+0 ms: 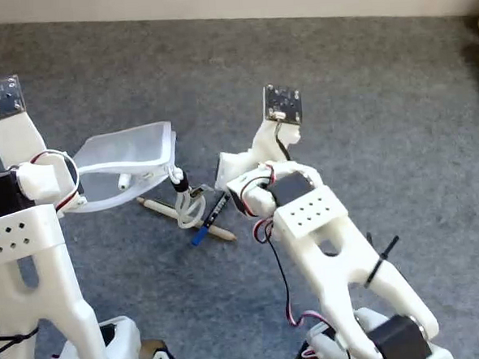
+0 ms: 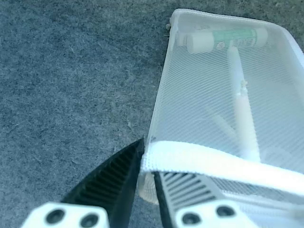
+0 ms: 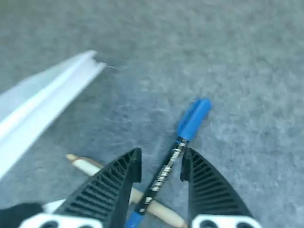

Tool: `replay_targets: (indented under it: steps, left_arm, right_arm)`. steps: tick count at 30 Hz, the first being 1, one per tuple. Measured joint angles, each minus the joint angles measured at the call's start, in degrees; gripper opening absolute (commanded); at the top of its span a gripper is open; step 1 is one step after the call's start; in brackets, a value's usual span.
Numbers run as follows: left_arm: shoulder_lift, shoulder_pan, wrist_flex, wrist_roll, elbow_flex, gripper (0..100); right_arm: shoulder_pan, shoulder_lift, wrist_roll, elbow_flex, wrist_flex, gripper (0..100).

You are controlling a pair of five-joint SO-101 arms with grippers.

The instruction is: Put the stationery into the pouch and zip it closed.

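Your left claw pinches mesh pouch edge. Your right claw sits narrowly open above blue pen on surface.

Translucent mesh pouch holding a white tube, blue-capped pen across wooden pencil

White mesh pouch, blue-capped black pen, beige pencil, grey carpet
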Motion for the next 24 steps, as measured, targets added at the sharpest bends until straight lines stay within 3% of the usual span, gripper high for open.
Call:
replay_targets:
  steps: [8,24]
  left_arm:
    - [0.0,0.0,0.0,0.0,0.0,1]
    - [-0.7,0.0,-1.2,0.0,2.1,1]
  right_arm:
    - [0.8,4.9,-4.0,0.0,0.0,13.1]
    - [2.2,5.1,-4.4,-0.4,0.0,13.1]
